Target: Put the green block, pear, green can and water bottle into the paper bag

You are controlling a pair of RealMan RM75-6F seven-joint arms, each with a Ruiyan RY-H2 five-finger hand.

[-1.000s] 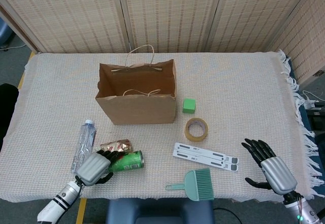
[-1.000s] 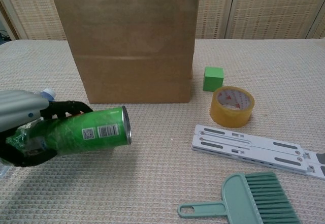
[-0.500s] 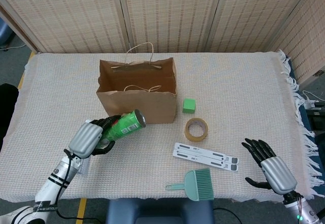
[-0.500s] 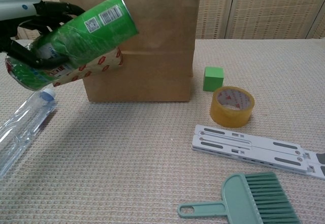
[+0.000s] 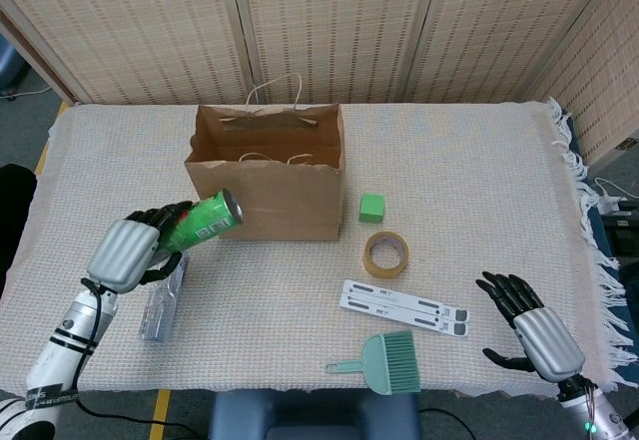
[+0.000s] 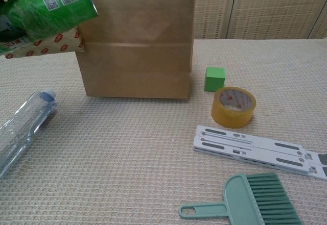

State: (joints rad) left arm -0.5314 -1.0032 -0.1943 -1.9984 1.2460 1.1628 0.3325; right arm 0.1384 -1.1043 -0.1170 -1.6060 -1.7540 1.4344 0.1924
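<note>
Nearest, the right hand (image 5: 529,328) rests with fingers spread, holding nothing. The water bottle (image 5: 164,295) lies flat on the table. The left hand (image 5: 128,252) grips the green can (image 5: 203,221), raised beside the paper bag (image 5: 270,196). The green block (image 5: 371,207) sits right of the bag.

The paper bag (image 5: 268,197) is plain brown; the green can (image 5: 203,222) is bright green with a white barcode label; the green block (image 5: 371,207) is solid green; the water bottle (image 6: 20,128) is clear with a pale blue cap; the tape roll (image 5: 385,253) is amber yellow; the brush (image 5: 383,362) is pale teal; the tablecloth (image 5: 469,191) is beige with a waffle weave; both hands, left hand (image 5: 125,253) and right hand (image 5: 534,335), are silver-grey with black fingers.
</note>
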